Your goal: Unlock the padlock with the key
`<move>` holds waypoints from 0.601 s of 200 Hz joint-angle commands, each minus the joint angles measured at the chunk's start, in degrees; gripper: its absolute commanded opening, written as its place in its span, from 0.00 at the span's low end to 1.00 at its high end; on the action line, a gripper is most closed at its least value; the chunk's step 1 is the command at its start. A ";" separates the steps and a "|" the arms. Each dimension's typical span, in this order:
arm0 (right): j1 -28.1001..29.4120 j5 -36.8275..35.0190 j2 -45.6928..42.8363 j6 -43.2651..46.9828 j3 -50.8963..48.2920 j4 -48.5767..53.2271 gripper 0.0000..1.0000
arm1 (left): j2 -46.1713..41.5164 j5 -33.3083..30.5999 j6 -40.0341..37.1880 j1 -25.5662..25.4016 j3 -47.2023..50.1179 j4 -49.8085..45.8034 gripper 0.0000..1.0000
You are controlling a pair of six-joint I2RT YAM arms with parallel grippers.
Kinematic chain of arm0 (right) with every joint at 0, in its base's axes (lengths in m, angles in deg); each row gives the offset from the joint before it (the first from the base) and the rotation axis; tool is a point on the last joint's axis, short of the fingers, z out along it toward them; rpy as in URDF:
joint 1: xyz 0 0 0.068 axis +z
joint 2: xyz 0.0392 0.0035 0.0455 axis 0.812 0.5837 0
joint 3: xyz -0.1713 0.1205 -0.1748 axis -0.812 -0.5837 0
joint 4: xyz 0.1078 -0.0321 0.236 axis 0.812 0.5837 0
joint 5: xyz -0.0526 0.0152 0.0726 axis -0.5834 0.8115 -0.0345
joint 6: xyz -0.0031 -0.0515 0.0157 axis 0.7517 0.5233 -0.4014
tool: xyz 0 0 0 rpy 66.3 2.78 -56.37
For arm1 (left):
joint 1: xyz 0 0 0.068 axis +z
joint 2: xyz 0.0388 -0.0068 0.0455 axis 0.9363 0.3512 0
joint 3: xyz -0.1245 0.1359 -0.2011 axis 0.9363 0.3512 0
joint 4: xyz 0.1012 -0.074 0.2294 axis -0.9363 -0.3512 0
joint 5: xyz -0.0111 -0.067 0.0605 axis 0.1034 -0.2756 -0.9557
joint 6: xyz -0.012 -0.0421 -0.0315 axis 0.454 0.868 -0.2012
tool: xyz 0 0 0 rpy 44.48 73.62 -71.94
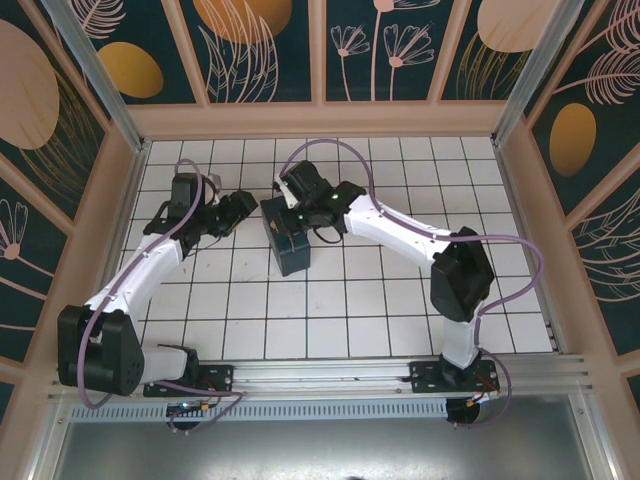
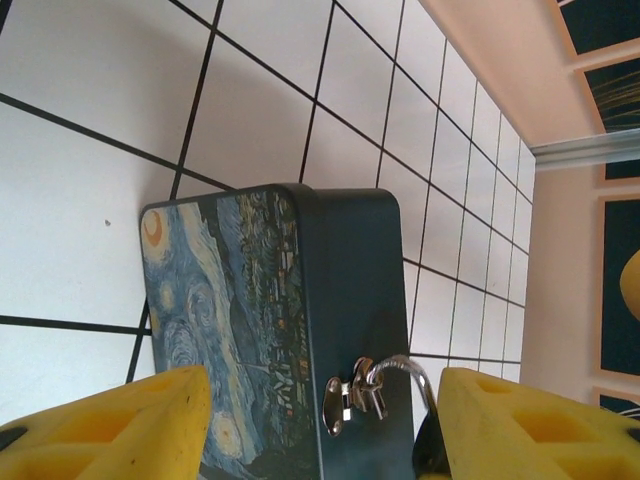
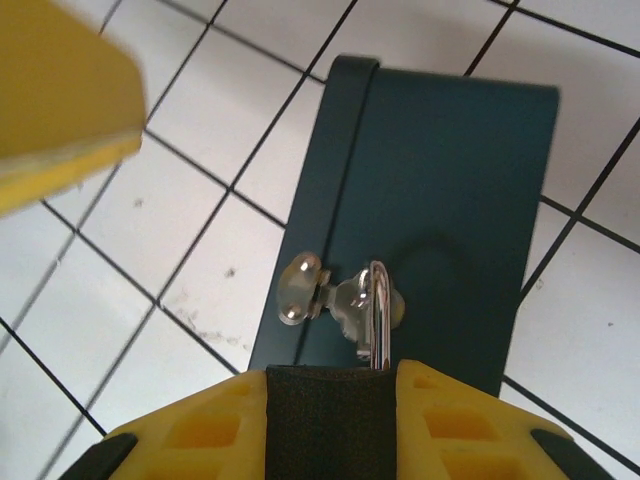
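The padlock hangs from the hasp on the dark side of the Starry Night box; its shackle runs lengthwise straight to the lower pad of the right gripper, the nearer one; it is closed on the padlock, and the left gripper stands part open.

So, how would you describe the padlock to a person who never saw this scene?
On the white tiled table sits a dark blue box with a swirl painting on one face. A small silvery hasp is fixed to its plain dark side. The padlock hangs through that hasp, and its thin shiny U-shaped shackle sets it apart.
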 commanded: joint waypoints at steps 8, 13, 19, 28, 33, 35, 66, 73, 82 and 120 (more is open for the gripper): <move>-4.11 4.63 -4.29 -9.13 -6.41 -11.23 0.15 | 0.65 -0.43 0.54 -1.04 1.87 2.43 0.60; -4.56 5.71 -4.63 -10.40 -7.82 -12.96 0.15 | 1.12 -0.53 0.72 -1.26 1.99 2.93 0.60; -4.98 6.87 -4.95 -11.75 -9.37 -14.87 0.15 | 1.62 -1.13 0.78 -1.63 1.87 2.97 0.60; -5.38 8.32 -5.09 -13.48 -11.01 -16.97 0.15 | 2.55 -2.79 0.45 -1.99 1.23 2.70 0.60; -5.48 8.76 -4.96 -14.10 -11.54 -17.50 0.15 | 3.07 -3.48 0.30 -2.15 0.89 2.48 0.60; -5.48 8.81 -4.91 -14.31 -11.72 -17.73 0.15 | 3.31 -3.66 0.27 -2.17 0.71 2.49 0.60; -5.80 7.69 -4.90 -16.61 -13.77 -21.30 0.15 | 6.35 -5.32 0.98 -2.28 -1.80 3.54 0.60; -5.96 7.60 -5.06 -17.22 -14.19 -22.27 0.15 | 6.77 -5.17 1.03 -2.31 -2.28 3.55 0.59; -6.35 7.81 -5.04 -18.16 -14.49 -23.44 0.15 | 6.98 -5.00 1.20 -2.46 -2.40 3.95 0.59; -6.39 6.50 -2.43 -17.30 -10.64 -23.67 0.16 | 6.35 -5.06 1.51 -3.39 -1.12 4.14 0.59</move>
